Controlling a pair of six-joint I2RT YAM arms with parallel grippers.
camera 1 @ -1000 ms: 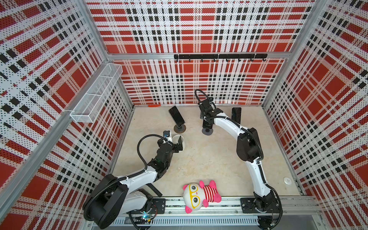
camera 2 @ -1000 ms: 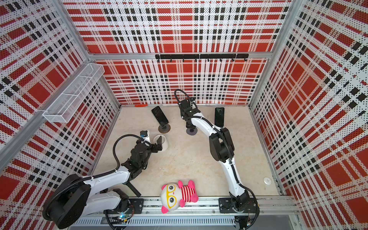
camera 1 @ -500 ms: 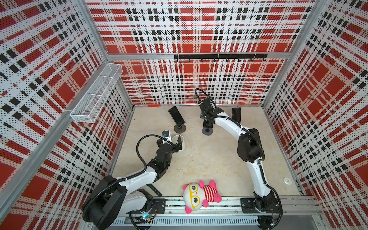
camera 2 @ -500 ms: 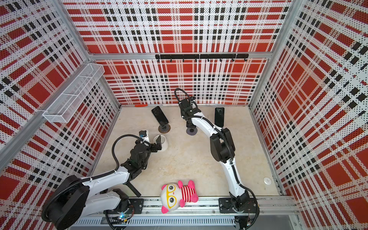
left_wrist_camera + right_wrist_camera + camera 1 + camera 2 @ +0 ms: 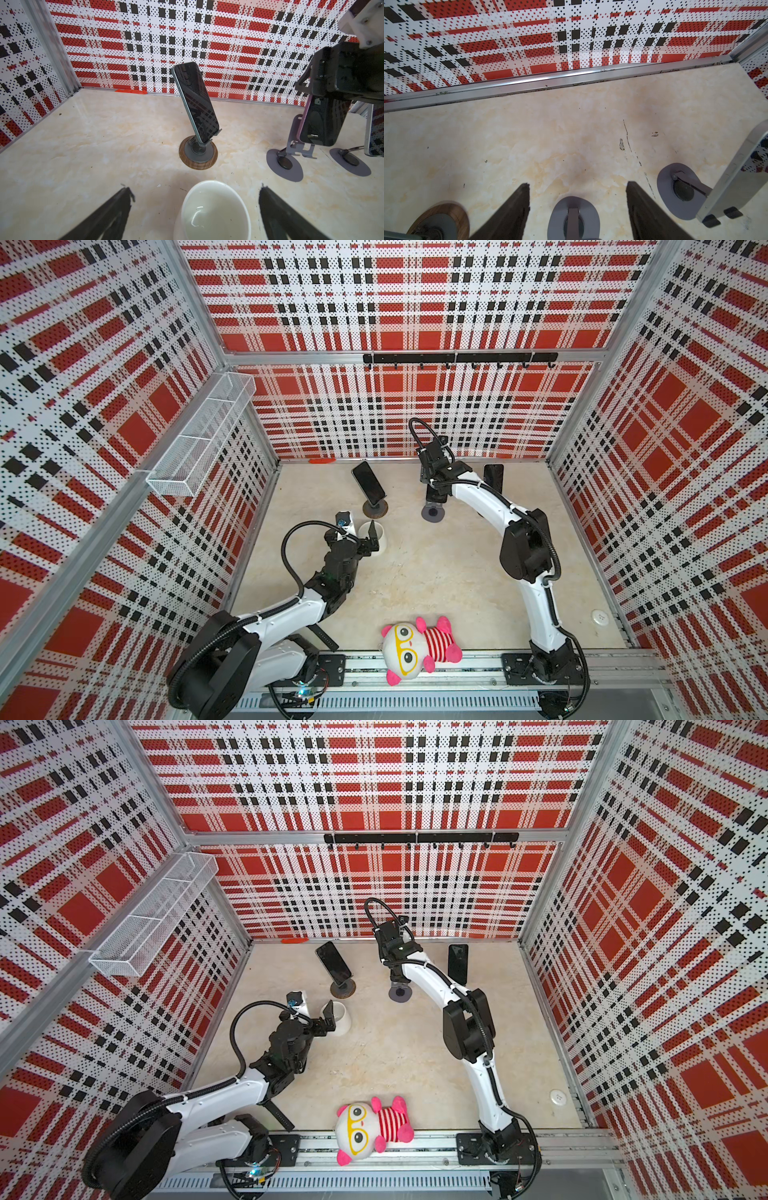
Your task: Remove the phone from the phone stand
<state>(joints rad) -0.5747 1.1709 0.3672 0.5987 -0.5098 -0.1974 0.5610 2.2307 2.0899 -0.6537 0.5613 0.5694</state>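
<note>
A dark phone (image 5: 322, 120) with a purple edge leans over the middle grey phone stand (image 5: 432, 513), close above its cradle. My right gripper (image 5: 577, 186) is shut on the phone's upper half, as the left wrist view shows. In the right wrist view its fingers straddle that stand's base (image 5: 574, 216), and the phone is out of that frame. A second phone (image 5: 368, 485) rests on a wood-rimmed stand (image 5: 198, 155). A third phone (image 5: 493, 481) stands at the right. My left gripper (image 5: 194, 193) hangs open over a white cup (image 5: 212, 212).
A pink and white plush toy (image 5: 417, 645) lies at the front rail. A wire basket (image 5: 199, 435) hangs on the left wall and a black hook rail (image 5: 457, 358) on the back wall. The third phone's stand base (image 5: 679, 191) sits close beside my right fingers.
My right gripper has shifted slightly up and toward the back wall with the phone. The left arm has barely moved.
</note>
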